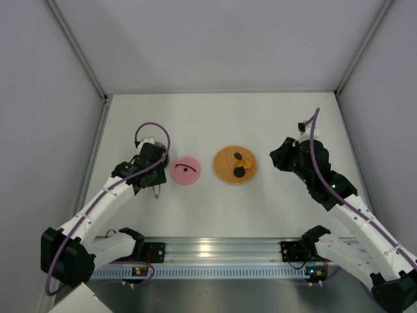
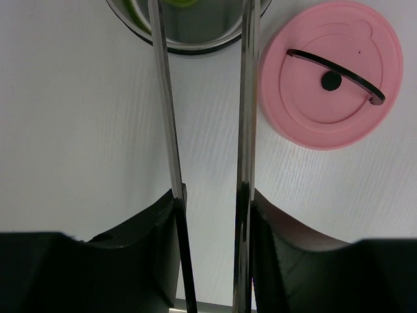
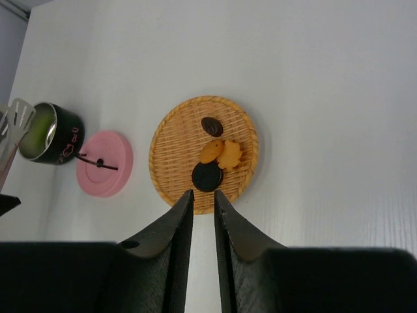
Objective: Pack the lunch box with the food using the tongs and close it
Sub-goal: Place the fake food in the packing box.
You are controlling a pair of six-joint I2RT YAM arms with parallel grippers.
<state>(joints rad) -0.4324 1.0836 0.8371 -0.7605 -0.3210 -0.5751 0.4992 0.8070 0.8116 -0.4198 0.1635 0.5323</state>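
My left gripper is opening around the tongs. The two silver arms press against its fingers and run up to the steel lunch box at the top edge. The tong tips hover at the tin's rim, and a green piece lies inside. The pink lid lies flat on the table right of the tin. More food, a black cookie, two orange pieces and a dark brown one, sits on the orange plate. My right gripper hangs near the plate's edge, slightly open and empty.
White walls enclose the table on the left, the back and the right. In the top view the lid and the plate lie side by side between the left gripper and the right gripper. A metal rail runs along the near edge.
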